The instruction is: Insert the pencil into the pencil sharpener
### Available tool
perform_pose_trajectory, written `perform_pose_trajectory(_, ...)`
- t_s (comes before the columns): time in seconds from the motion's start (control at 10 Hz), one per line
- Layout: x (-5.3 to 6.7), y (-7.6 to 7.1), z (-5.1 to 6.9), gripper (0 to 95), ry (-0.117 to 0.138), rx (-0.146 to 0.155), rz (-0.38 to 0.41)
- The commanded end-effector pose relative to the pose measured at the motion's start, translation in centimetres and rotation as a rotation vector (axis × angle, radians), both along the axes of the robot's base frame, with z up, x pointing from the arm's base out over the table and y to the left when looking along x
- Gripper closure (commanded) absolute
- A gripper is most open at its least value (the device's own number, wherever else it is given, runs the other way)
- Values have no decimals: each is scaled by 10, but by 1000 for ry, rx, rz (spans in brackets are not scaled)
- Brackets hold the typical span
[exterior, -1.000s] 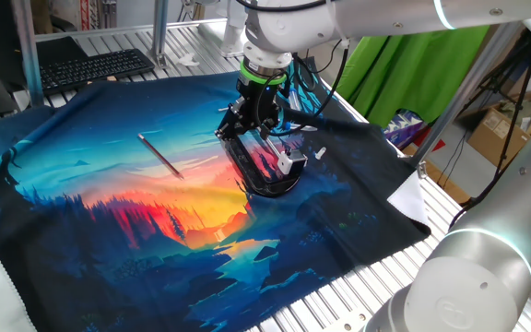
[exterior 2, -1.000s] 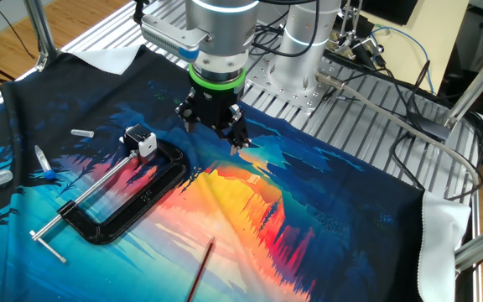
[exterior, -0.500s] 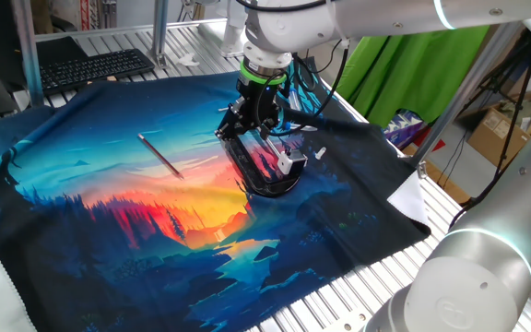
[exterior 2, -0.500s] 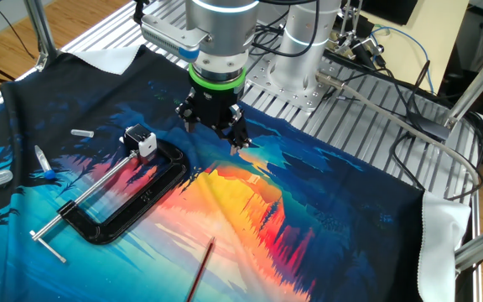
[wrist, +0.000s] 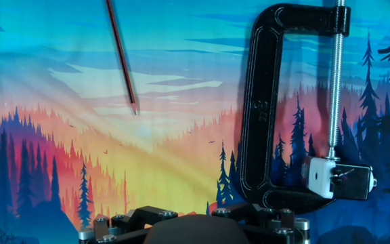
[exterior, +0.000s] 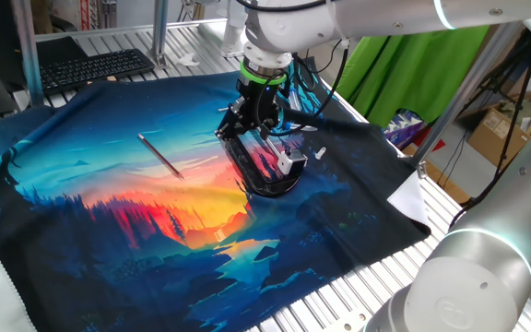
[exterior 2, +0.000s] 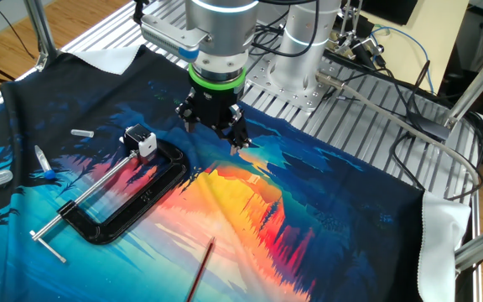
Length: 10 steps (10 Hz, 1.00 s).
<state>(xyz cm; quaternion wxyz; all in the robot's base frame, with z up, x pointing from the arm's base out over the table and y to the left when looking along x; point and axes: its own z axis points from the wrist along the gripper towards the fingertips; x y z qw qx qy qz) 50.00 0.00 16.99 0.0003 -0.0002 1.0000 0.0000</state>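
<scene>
- One pencil (exterior: 160,154) lies flat on the printed cloth (exterior: 109,221), alone, well apart from everything else. It looks thin, light and stiff, and it may roll. I would take it near the middle of the shaft, across its length, because the point could break.
- One gripper (exterior 2: 214,138) hangs above the cloth, pointing down, with the jaws spread wide and nothing between them.
- One black C-clamp (wrist: 263,115) lies beside the gripper; it looks heavy and rigid.
- One pencil sharpener (wrist: 323,177), a small silvery-white block, sits in the clamp's mouth at the screw end. It seems fixed there, so the pencil must come to it.
</scene>
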Motion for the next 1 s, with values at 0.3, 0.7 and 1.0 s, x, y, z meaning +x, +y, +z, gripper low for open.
perform_pose_trajectory(0.3,0,0,0,950,-22,71,19)
perform_pose_trajectory(0.7,-1,2,1,950,-22,71,27)
perform_pose_trajectory(1.0,-1,9,1,950,-22,71,25)
